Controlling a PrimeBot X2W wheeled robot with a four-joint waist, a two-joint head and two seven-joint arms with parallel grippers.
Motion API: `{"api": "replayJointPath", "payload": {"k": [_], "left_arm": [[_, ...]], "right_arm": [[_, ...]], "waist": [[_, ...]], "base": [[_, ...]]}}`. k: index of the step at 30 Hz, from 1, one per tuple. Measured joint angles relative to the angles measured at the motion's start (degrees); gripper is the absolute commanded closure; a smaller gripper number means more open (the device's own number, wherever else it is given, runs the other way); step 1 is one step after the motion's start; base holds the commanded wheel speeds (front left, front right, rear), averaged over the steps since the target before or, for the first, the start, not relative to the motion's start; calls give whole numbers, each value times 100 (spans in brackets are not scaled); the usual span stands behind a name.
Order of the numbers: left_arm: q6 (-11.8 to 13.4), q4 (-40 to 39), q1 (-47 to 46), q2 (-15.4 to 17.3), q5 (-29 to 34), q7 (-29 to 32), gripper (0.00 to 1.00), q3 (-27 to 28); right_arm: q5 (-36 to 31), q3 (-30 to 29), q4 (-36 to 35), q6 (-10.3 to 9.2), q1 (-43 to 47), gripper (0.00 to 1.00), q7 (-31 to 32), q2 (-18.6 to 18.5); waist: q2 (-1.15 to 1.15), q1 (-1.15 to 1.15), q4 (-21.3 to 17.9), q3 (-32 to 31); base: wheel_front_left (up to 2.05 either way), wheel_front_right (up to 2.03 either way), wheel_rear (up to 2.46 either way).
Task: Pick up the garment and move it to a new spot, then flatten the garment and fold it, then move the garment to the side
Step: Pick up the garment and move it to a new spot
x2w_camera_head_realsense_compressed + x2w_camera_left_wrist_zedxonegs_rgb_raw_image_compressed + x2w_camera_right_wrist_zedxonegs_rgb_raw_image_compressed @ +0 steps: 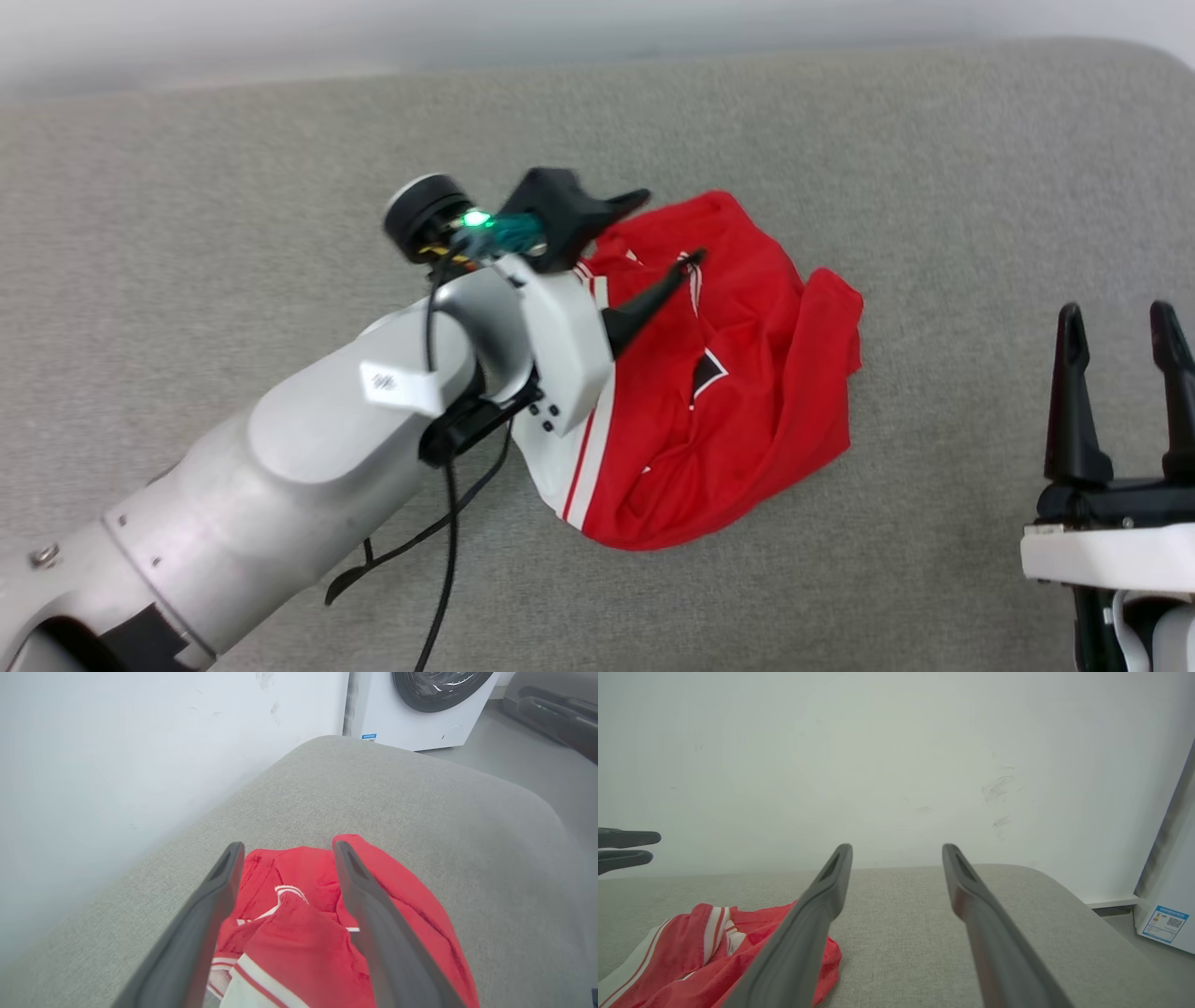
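Left claw is hovering wide open, gripping nothing, with its fingers straddling the far end of the garment just beneath. The garment is lying crumpled mid-cushion, its long axis running from near edge to far edge. Right claw is sitting open and empty, well apart by the right edge, so the left arm is looking nearer for the pick

Red jersey T-shirt, white sleeves with red stripes, lies crumpled in a heap on the grey cushion before me.
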Motion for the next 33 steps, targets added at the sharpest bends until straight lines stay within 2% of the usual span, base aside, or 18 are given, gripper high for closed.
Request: {"api": "replayJointPath", "payload": {"k": [6, 11, 15, 19, 25, 30, 33], "left_arm": [[726, 38, 575, 298, 127, -1033, 0, 400], [1366, -113, 1363, 461, 125, -1340, 0, 969], [1856, -599, 2157, 531, 573, -1358, 0, 1927], [2141, -992, 3239, 426, 1177, -1362, 0, 2797], [2228, -1519, 4494, 55, 1948, -1363, 0, 4043], [2079, -1724, 5265, -346, 2552, -1363, 0, 4802], [1896, -1755, 5633, -594, 2888, -1363, 0, 5118]], "right_arm": [[-53, -15, 55, 0, 227, 0, 0, 0], [-78, -16, 129, 0, 403, 0, 0, 1], [-96, 8, 185, 0, 497, 0, 0, 2], [-104, 9, 218, 0, 616, 0, 0, 1], [-119, 22, 250, 0, 726, 0, 0, 1], [-115, 68, 285, 0, 806, 0, 0, 1], [-90, 71, 319, 0, 852, 0, 0, 0]], "waist": [[0, 0, 188, -361], [0, 0, 359, -611], [0, 0, 469, -800], [0, 0, 568, -973], [0, -1, 697, -1187], [0, 0, 753, -1311], [0, 0, 769, -1376]], "base": [[0, 0, 0], [0, 0, 0], [0, 0, 0], [0, 0, 0], [0, 0, 0], [0, 0, 0], [0, 0, 0]]}}
